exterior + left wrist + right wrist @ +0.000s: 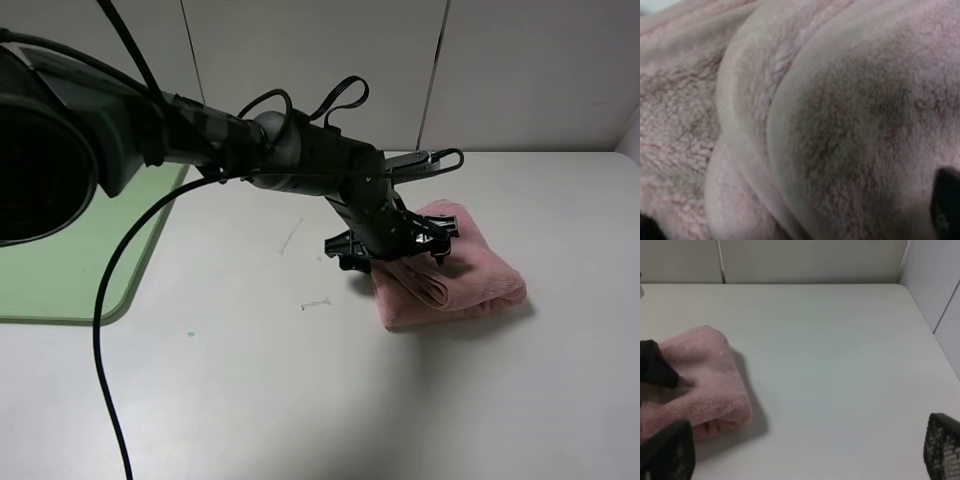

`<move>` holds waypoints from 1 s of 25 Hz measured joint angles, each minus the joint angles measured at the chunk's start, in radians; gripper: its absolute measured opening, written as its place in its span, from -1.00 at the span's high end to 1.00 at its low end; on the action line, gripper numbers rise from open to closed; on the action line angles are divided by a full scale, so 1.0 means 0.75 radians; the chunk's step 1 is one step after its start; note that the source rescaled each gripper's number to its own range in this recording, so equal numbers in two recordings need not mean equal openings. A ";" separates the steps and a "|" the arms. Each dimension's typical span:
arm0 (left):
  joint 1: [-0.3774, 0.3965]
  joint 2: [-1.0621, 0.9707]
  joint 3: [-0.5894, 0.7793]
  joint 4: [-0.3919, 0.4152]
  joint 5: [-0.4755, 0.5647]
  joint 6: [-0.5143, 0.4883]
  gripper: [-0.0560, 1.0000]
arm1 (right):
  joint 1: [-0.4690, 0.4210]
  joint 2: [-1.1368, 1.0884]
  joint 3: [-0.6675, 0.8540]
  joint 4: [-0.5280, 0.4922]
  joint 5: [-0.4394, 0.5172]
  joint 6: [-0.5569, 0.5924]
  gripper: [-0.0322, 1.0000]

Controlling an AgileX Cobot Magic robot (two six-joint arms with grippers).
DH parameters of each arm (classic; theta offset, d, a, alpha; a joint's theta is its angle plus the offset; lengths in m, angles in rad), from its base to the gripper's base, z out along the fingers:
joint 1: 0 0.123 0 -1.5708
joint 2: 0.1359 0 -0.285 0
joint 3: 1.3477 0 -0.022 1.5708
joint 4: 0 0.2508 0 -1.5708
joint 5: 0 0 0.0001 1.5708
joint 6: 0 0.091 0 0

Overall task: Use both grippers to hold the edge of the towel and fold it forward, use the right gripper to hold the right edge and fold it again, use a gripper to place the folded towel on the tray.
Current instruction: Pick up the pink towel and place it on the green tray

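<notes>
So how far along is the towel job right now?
Both folds look done: the pink towel lies as a compact bundle on the white table. In hand: the left gripper is down on the towel's left end, jaws around it, grip not confirmed. The right gripper is open and clear. Left: carrying it to the green tray.
</notes>
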 joint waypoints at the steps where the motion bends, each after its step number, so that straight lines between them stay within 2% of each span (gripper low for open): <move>1: 0.000 0.002 0.000 0.000 0.000 0.000 -0.60 | 0.000 0.000 0.000 0.000 0.000 0.000 -1.00; 9: 0.000 0.017 0.000 -0.015 0.009 -0.005 0.11 | 0.000 0.000 0.000 0.000 0.000 0.000 -1.00; 13: 0.000 0.017 0.000 -0.020 0.012 -0.009 0.60 | 0.000 0.000 0.000 0.000 0.000 0.000 -1.00; 25: 0.000 0.006 0.000 -0.024 0.066 -0.009 0.63 | 0.000 0.000 0.000 0.000 0.000 0.000 -1.00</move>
